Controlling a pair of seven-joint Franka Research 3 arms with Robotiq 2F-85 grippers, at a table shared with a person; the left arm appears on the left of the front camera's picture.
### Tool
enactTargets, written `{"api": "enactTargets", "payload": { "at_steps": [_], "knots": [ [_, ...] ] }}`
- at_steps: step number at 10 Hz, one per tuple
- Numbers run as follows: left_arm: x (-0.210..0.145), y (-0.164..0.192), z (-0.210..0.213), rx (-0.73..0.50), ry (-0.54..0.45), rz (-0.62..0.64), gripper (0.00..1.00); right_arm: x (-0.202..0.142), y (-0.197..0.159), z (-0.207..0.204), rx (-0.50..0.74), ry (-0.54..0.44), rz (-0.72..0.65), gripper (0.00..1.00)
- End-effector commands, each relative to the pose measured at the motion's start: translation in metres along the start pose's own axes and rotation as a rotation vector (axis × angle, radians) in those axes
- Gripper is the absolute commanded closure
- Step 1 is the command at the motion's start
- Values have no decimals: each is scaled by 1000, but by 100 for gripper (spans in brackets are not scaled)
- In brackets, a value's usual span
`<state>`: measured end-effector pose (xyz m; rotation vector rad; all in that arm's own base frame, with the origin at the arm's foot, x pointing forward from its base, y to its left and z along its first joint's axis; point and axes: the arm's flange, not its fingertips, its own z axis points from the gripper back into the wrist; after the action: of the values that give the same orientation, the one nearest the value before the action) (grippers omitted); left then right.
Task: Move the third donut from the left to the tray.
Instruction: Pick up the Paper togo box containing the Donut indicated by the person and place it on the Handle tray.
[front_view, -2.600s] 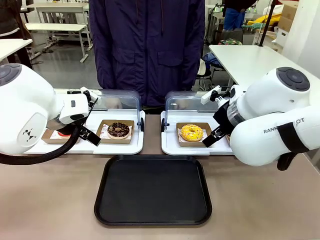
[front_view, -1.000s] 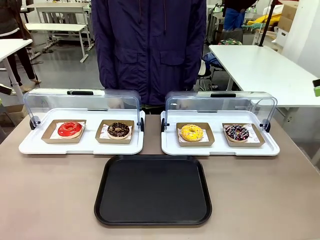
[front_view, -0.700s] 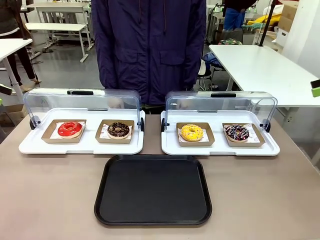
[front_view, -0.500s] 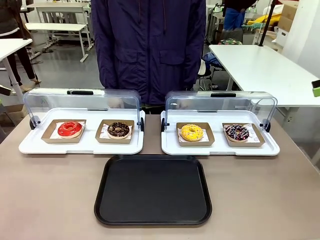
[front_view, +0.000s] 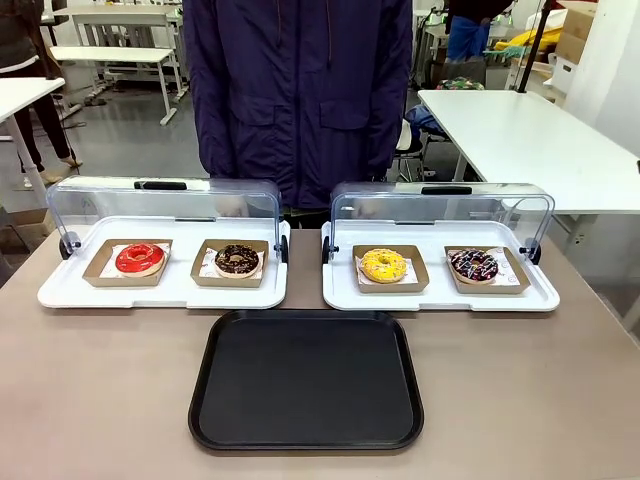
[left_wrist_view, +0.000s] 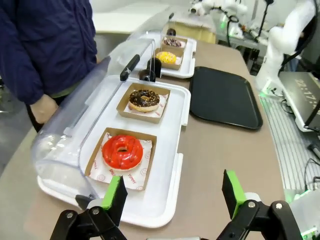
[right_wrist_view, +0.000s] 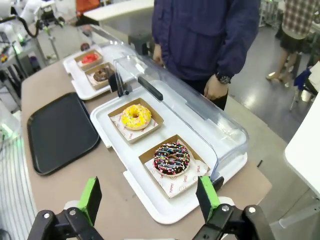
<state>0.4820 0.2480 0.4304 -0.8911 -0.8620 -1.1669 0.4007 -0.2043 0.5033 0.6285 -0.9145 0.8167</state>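
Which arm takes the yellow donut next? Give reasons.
Probably the right. The yellow donut lies just ahead of the open right gripper. From the left gripper it sits far off, beyond the red donut and a chocolate donut.

The left end effector (left_wrist_view: 173, 199) hovers with its two green-padded fingers (left_wrist_view: 115, 196) spread wide apart, angled downward. The right end effector (right_wrist_view: 149, 199) hovers likewise, its jaws equally wide apart.

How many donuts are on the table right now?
4. On the left white tray: red-iced donut and chocolate donut. On the right white tray: yellow donut and dark sprinkled donut. None appear hidden.
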Motion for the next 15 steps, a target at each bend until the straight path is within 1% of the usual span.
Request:
{"api": "enactTargets", "payload": {
  "at_steps": [1,5,7,8,9,15],
  "knots": [
    [0,16,13,-15,-52,-40,0,0,-15,5,18,-39,25,0],
    [-8,29,20,-42,-81,-57,0,-6,-20,15,-1,-61,7,0],
    [-10,32,22,-19,-108,-55,0,-9,-16,13,3,-33,-23,0],
    [-9,31,20,-28,-108,-46,0,-9,-16,13,3,-33,-23,0],
    [-12,30,17,-26,-61,-28,0,-9,-16,13,3,-33,-23,0],
    [-12,30,17,-26,-61,-28,0,-9,-16,13,3,-33,-23,0]
  ]
}}
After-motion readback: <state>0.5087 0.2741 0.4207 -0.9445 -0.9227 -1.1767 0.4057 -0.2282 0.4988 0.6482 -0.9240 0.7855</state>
